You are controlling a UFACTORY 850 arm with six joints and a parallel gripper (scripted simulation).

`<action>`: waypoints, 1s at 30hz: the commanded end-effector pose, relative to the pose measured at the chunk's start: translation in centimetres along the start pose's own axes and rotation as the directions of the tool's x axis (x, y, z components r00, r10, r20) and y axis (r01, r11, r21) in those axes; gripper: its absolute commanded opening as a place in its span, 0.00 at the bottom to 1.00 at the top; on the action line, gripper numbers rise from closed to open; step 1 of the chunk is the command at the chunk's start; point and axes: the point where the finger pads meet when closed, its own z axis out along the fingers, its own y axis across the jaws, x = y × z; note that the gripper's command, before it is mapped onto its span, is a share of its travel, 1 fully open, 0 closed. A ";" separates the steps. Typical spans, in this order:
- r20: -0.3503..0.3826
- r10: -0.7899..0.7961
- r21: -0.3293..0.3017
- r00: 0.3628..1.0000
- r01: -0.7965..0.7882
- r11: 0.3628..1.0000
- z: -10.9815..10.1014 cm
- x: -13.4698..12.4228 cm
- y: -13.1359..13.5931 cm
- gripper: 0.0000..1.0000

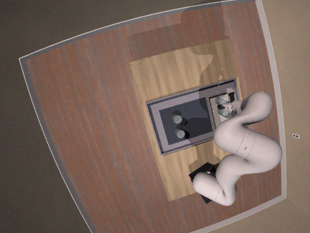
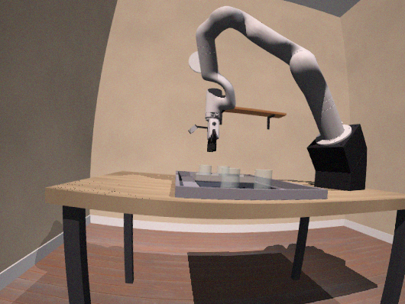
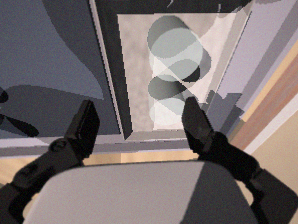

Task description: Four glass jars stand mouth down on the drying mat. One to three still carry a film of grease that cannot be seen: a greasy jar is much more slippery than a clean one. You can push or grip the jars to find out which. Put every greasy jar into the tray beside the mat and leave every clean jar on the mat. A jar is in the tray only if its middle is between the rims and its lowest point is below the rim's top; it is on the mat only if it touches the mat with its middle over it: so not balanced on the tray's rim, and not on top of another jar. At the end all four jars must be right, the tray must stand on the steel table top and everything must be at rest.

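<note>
The fingers (image 1: 226, 102) (image 2: 212, 147) stand wide apart with nothing between them, hanging above the tray (image 1: 211, 112) (image 2: 196, 177) (image 3: 112, 75), where two glass jars (image 1: 221, 100) (image 2: 205, 169) (image 3: 177, 47) sit below them. The remaining pair of jars (image 1: 177, 119) (image 2: 231, 177) stands on the drying mat (image 1: 193, 111) (image 2: 244, 185) (image 3: 45, 65), beyond the dividing tray wall, well off to the fingers' mat side; any further grip test would probably need a sideways crossing before lowering.

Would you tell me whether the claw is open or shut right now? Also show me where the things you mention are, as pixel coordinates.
Open: the claw (image 1: 226, 107) (image 2: 212, 147) (image 3: 140, 109) has its fingers wide apart in the wrist view.
</note>
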 end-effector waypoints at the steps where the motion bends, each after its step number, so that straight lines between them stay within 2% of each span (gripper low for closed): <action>1: -0.008 -0.001 -0.005 1.000 0.001 1.000 -0.1 -1.1 -3.0 1.00; 5: -0.008 -0.001 -0.005 1.000 0.001 1.000 -0.1 -2.3 -6.1 1.00; 7: -0.008 -0.001 -0.005 1.000 0.001 1.000 -0.1 -2.3 -6.1 1.00; 22: -0.008 -0.001 -0.005 1.000 0.001 1.000 0.0 -6.8 -17.5 1.00; 24: -0.008 -0.001 -0.005 1.000 0.001 1.000 0.0 -6.8 -17.5 1.00; 30: -0.008 -0.001 -0.005 1.000 0.001 1.000 0.0 -8.6 -22.1 1.00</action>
